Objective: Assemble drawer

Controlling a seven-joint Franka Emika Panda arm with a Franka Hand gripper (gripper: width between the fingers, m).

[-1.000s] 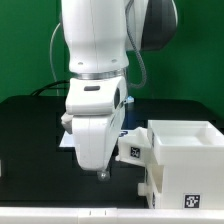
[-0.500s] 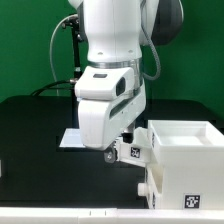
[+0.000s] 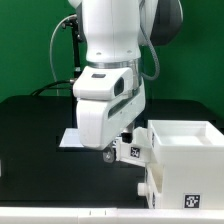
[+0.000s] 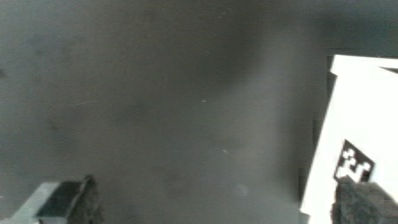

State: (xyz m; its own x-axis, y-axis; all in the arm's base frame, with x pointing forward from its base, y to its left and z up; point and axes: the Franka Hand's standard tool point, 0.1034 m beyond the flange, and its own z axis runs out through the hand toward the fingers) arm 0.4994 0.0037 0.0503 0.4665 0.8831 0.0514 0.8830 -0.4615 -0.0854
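The white drawer kit stands at the exterior view's right: an open-top white tray sits on a larger white casing that bears a black-and-white tag. A smaller tagged white part juts out from its left side. My gripper hangs just left of that part, low over the black table. In the wrist view the gripper is open and empty, with only dark table between the fingers. A flat white surface with a tag lies by one finger; I cannot tell which part it is.
The marker board lies flat on the black table behind and to the left of the gripper. A small white object shows at the exterior view's left edge. A green wall and cables stand behind the arm.
From one second ago to half a second ago the arm rose and shifted toward the exterior view's right, nearer the drawer parts. It has moved only slightly since.
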